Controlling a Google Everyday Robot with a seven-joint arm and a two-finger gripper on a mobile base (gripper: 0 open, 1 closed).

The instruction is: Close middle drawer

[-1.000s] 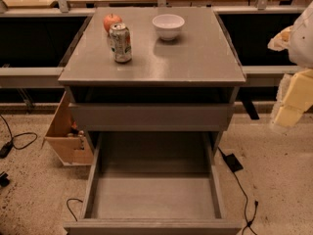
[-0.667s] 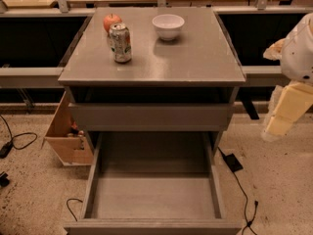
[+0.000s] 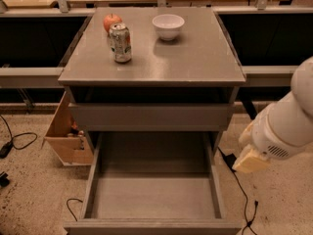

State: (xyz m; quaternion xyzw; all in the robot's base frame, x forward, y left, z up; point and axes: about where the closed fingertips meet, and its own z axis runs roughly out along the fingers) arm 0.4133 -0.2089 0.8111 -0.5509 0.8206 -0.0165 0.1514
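Note:
The grey cabinet (image 3: 195, 67) stands in the middle of the camera view. Its top drawer (image 3: 151, 116), with the taller front, sits slightly out. Below it the middle drawer (image 3: 151, 199) is pulled far out toward me; it is a wide, shallow, empty tray with a low plain front panel (image 3: 151, 227) at the bottom edge of the view. The lowest drawer is hidden under it. My white arm (image 3: 288, 126) comes in from the right. Its cream-coloured gripper (image 3: 250, 161) hangs just right of the open drawer's right side wall, apart from it.
On the cabinet top stand a red apple (image 3: 111, 21), a drink can (image 3: 120, 43) and a white bowl (image 3: 168, 26). A cardboard box (image 3: 66, 136) sits on the floor at the left. Cables (image 3: 19, 141) run over the speckled floor on both sides.
My arm has come down and to the left, from beside the cabinet top to beside the open drawer's right wall. The drawers have not moved.

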